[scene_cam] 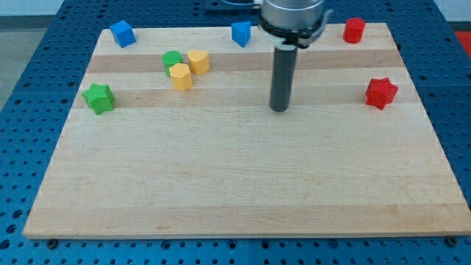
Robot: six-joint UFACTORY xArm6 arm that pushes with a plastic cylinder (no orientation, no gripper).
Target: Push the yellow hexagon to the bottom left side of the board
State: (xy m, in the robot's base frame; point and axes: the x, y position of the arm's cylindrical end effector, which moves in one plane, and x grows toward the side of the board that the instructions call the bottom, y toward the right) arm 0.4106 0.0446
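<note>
Wooden board [243, 191] on blue pegboard table. My tip [279, 109] rests on board just above centre, touching no block, grasping nothing; bare rod, no jaws.

Two yellow blocks at 10 o'clock: one [180, 76] looks hexagonal, likely target; other [198, 61] just beside it at 1 o'clock, shape unclear. Green block [172, 59] touches cluster at 11 o'clock. Green star [98, 97] sits further toward 9 o'clock.

Risks: picking wrong yellow; approach from 2 o'clock drags neighbours along; off-centre contact spins hexagon aside; green star sits close to path toward 7 o'clock corner.
</note>
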